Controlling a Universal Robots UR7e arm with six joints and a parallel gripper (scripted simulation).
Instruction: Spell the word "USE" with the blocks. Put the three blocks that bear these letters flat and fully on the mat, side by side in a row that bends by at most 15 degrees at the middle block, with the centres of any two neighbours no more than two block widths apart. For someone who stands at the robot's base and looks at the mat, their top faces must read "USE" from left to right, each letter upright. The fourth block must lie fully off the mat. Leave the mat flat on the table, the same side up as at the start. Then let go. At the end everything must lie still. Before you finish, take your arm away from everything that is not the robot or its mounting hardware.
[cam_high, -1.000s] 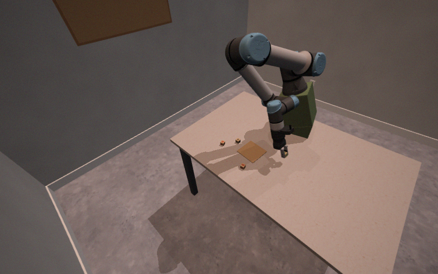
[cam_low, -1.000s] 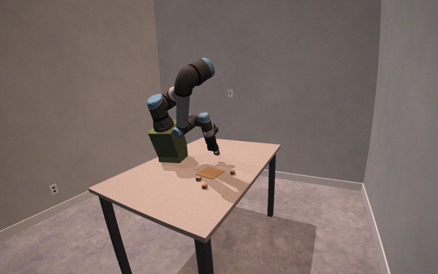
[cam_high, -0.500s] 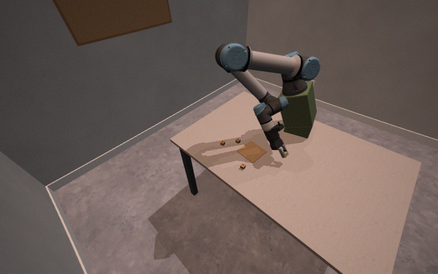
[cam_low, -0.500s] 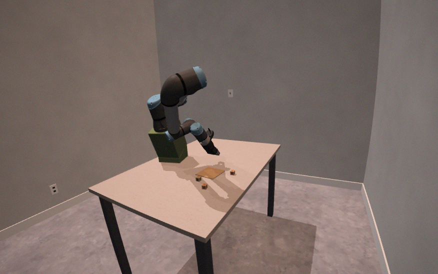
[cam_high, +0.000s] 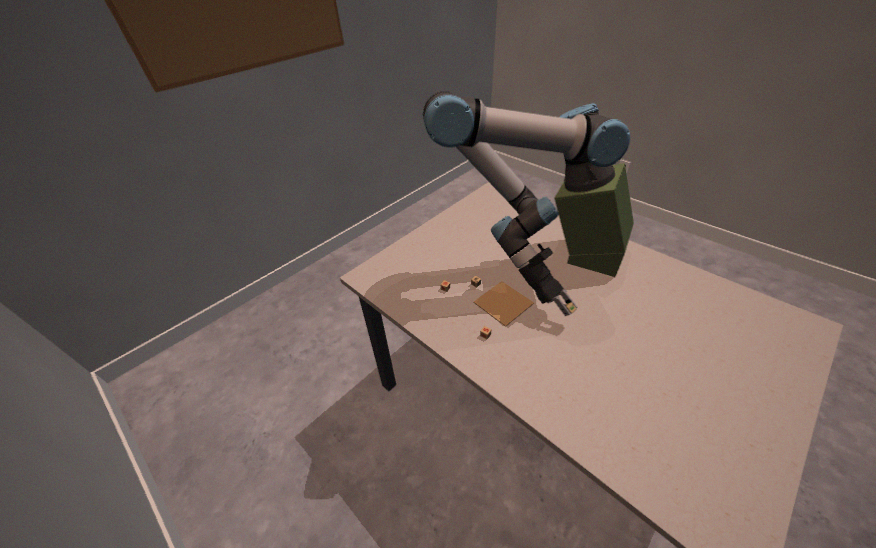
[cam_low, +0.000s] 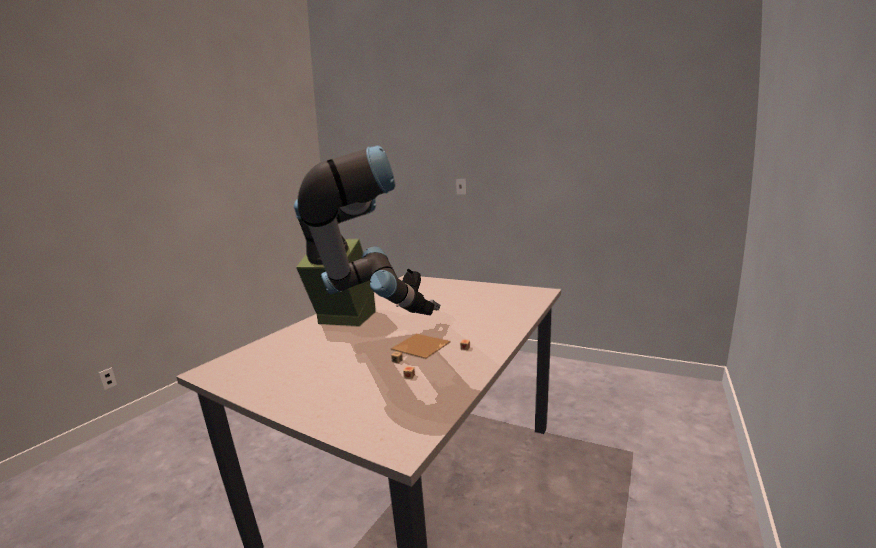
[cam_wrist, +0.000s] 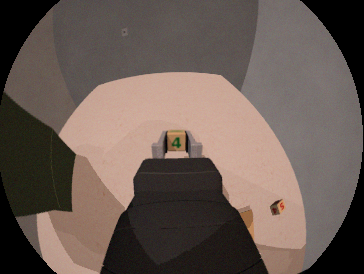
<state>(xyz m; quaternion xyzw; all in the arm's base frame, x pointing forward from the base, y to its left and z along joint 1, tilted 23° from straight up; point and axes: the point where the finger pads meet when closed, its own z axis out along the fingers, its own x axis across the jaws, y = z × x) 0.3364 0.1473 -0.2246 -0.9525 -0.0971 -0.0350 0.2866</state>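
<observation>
Arm leaning over the counter, hand slanted and raised, beside the mat rather than over it. Hand closed on a block, the held block, gripped by its sides; a green 4 faces the wrist view. Its letter: cannot tell.

Mat lies flat, no block on it. Three blocks stand off it: the lone block on the side away from the other two, with a red mark, perhaps S or 5; the near block just beside the mat; the outer block farther out.

Tally: no letter of USE placed. Left, as I judge it: finish turning the held block if its letter is wanted, set it upright and flat, bring the others into the row, keep the spare off, let go. The slanted grip suggests a reorienting step; releasing at this tilt could tumble the block.
</observation>
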